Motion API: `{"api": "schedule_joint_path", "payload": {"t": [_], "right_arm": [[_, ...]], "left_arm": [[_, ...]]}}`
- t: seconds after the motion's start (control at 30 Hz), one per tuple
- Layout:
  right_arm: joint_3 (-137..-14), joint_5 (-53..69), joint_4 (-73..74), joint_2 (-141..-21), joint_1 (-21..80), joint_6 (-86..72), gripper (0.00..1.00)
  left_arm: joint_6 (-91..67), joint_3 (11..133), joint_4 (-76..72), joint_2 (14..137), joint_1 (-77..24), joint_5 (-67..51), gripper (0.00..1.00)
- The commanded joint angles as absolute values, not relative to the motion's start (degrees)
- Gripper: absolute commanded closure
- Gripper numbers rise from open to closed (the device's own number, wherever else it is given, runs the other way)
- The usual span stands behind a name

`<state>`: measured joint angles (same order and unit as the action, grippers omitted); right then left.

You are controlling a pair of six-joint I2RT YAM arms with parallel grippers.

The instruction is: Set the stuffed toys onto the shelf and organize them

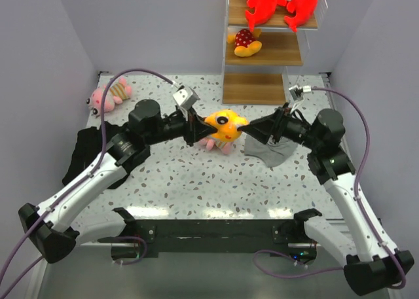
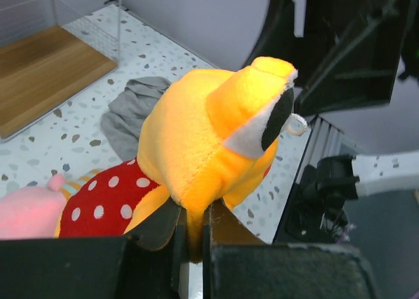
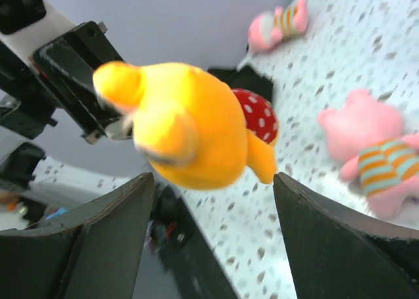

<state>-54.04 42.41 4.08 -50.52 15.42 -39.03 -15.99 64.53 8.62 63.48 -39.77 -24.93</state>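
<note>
Left end effector (image 2: 190, 240) — we find it pinching the yellow-orange toy (image 2: 209, 135) above the surface (image 1: 183, 181), over a pink toy (image 1: 219, 144) | right end effector (image 3: 213, 188) — spread, facing that toy | shelf (image 1: 254, 88) — behind, well apart

I see a white, terrazzo-speckled worktop (image 1: 196, 181) boxed in by plain, pale grey-lilac walls: one behind it (image 1: 150, 24), one left (image 1: 33, 70), one right (image 1: 386, 50). The light falls soft and even.
</note>
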Motion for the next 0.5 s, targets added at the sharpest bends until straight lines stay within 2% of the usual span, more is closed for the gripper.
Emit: {"api": "schedule_joint_path", "payload": {"t": [0.0,0.17,0.33,0.47], "right_arm": [[-42.4,30.7,-18.8,-44.2,15.7,-38.1,0.23],[-36.8,29.8,-35.5,-42.3,15.8,-42.3,0.23],[-36.6,29.7,-40.2,-48.0,18.4,-43.1,0.24],[-39.5,29.0,-40.1,-55.2,25.9,-36.8,0.25]], "left_arm": [[-32.2,71.4,9.6,62.0,-38.7,-9.7,1.00],[-46.5,72.9,11.3,62.3,-34.7,-9.1,1.00],[-62.6,66.4,-2.4,60.3,-28.2,-18.8,1.00],[-68.5,66.3,-6.3,61.9,-27.2,-21.9,1.00]]}}
